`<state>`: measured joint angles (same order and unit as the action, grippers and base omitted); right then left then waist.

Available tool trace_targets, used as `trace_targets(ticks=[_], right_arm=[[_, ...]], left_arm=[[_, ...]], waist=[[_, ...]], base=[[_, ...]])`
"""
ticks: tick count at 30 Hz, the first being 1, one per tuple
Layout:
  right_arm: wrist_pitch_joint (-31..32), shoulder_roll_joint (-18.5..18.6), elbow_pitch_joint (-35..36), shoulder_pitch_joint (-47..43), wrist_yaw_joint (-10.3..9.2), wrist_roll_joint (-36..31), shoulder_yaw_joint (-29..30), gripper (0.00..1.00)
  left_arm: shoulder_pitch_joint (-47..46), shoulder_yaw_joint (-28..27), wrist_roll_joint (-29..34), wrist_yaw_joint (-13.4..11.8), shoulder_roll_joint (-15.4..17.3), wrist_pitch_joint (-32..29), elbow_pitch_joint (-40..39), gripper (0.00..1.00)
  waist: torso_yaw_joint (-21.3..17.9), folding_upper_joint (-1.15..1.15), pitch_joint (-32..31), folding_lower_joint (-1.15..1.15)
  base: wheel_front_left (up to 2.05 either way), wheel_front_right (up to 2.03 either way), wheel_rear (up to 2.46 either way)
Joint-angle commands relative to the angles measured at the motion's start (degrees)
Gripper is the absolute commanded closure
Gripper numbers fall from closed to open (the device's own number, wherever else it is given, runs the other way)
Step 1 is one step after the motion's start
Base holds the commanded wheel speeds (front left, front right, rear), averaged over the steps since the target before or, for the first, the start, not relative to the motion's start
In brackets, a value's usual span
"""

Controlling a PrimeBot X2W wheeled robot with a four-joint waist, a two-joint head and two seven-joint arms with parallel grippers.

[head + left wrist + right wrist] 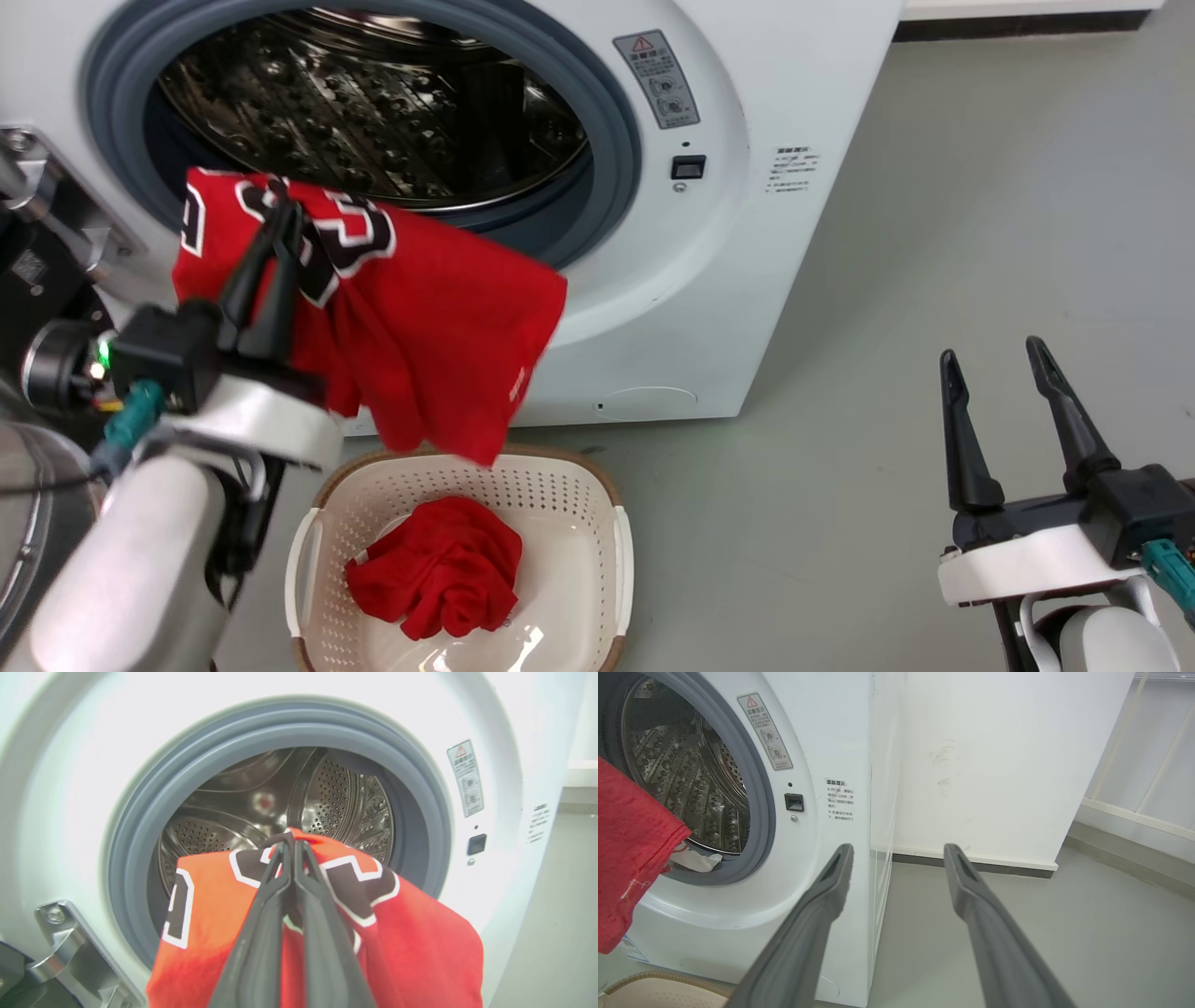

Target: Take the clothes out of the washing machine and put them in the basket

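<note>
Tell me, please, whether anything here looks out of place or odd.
Yes: something pale lies low on the grey ring of the washing machine, near the red jersey held by the left gripper. I cannot tell what it is.

From up on the head, the camera looks forward and down at the washing machine (728, 280) front and the basket (579, 495) on the floor (934, 233) beneath it. The left wrist camera sits close, facing almost straight into the drum (205, 833). The right wrist camera is low and off to one side, looking past the machine's front corner toward a white wall (994, 765). All three share the grey door ring (611, 131), the warning label (656, 79) and the red jersey (439, 317).
</note>
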<state>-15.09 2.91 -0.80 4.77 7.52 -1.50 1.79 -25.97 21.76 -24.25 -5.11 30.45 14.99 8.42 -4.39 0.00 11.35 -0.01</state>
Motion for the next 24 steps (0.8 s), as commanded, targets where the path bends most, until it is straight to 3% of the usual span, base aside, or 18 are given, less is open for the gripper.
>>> trace_targets(ticks=[1,9,17,24], right_arm=[[-0.12,-0.05,-0.09,-0.49,-0.06,0.1,0.03,0.0],[-0.12,-0.04,0.23,-0.65,-0.06,-0.75,0.29,0.0],[-0.12,-0.04,0.7,1.61,-0.06,-1.22,0.65,0.0],[-0.12,-0.05,0.88,3.28,-0.06,-1.48,0.77,0.0]], left_arm=[[1.23,-0.12,0.43,-0.07,-0.07,0.27,-0.83,1.0],[9.39,3.3,1.02,0.96,-0.29,-0.59,-5.13,1.0],[9.37,8.26,1.38,4.05,-2.64,-1.3,1.82,1.0],[6.42,14.23,3.9,7.72,-6.7,-1.01,10.5,1.0]], waist=[[0.56,0.0,-0.39,0.01],[1.91,0.0,0.71,0.01],[1.53,0.0,5.53,0.01],[0.42,0.0,10.42,0.01]], base=[[0.0,0.0,0.0],[0.0,0.0,0.0],[0.0,0.0,0.0],[0.0,0.0,0.0]])
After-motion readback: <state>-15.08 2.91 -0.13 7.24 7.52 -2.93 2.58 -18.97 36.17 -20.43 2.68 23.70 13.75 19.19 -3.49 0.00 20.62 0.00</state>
